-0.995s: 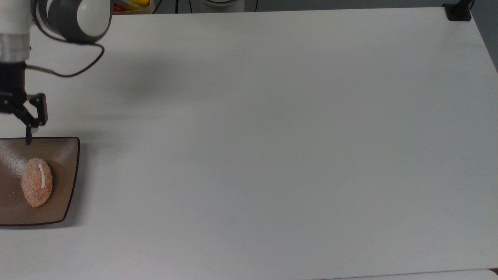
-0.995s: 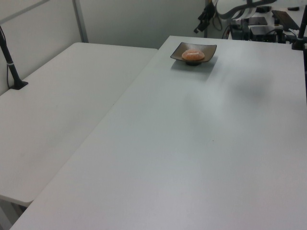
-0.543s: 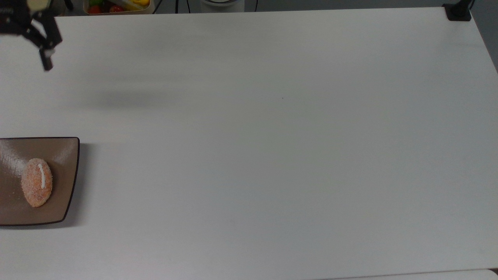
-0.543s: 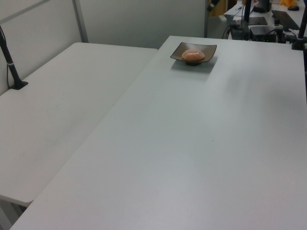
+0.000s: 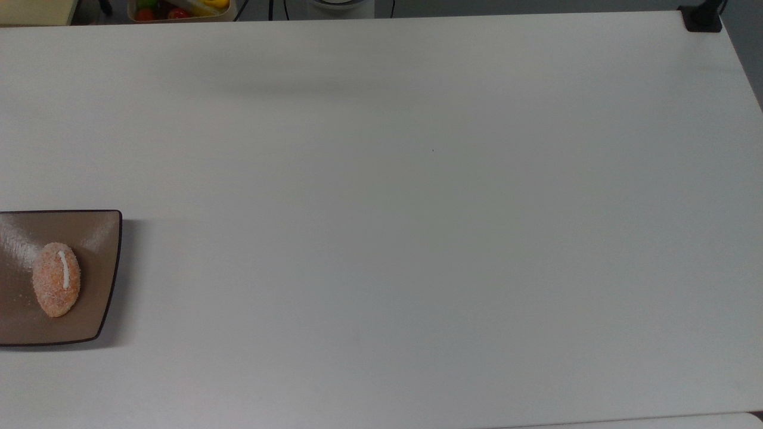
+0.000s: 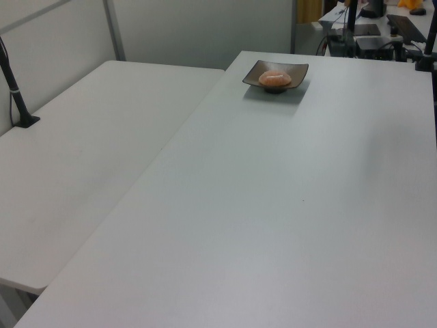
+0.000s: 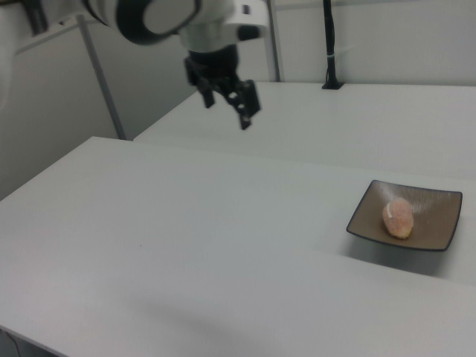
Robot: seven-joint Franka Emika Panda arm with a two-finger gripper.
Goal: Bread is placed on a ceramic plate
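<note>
Gripper (image 7: 230, 104) hung high over the tabletop's (image 7: 186, 223) far edge, well clear — its fingers wide open. Bread (image 7: 399, 216) already sat on the ceramic plate (image 7: 431, 230), near the right view's right edge.

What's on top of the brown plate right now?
One bread lies on the ceramic plate, white stripe up. The plate surface directly beneath it is covered.
</note>
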